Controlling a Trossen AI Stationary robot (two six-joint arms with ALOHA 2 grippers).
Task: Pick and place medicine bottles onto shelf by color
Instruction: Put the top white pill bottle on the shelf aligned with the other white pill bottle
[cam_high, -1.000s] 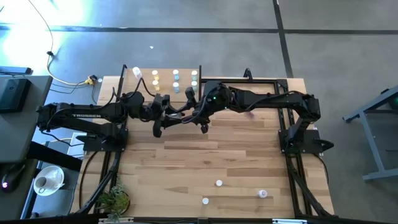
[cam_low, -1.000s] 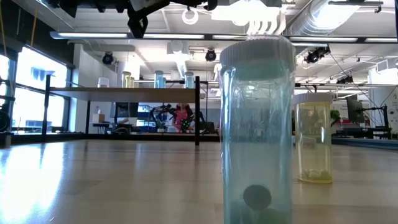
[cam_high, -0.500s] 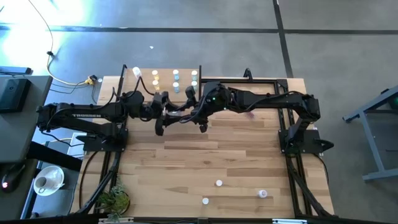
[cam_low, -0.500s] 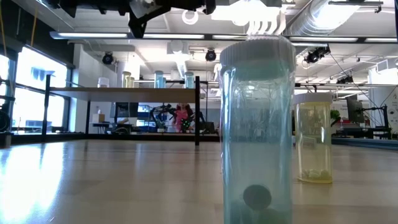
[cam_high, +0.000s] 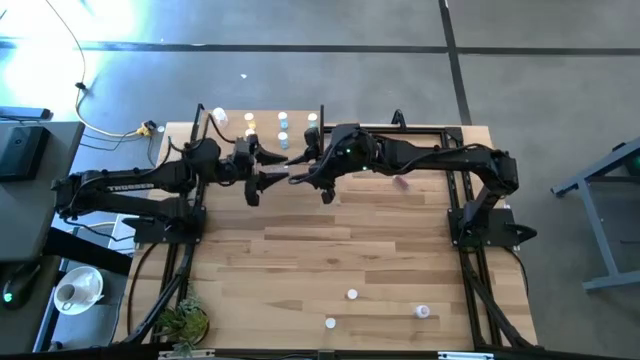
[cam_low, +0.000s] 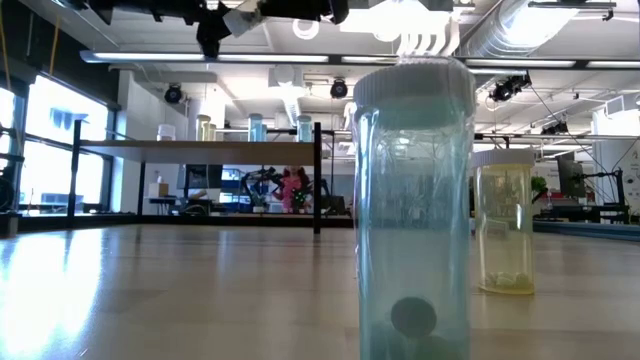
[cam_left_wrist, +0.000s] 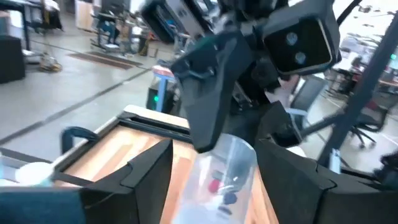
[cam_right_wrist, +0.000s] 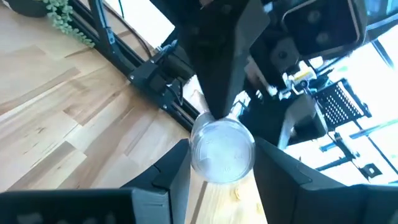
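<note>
Compared with a second ago, the left gripper (cam_high: 272, 170) is pulling back with its fingers spread wide, leaving the clear bottle (cam_right_wrist: 222, 150) pinched in the right gripper (cam_high: 308, 172), lying roughly level above the table in front of the shelf (cam_high: 262, 128), its long axis running between the two grippers.

Two dark jointed arms, black cables, faint white lettering along the left arm (cam_high: 120, 184)
</note>
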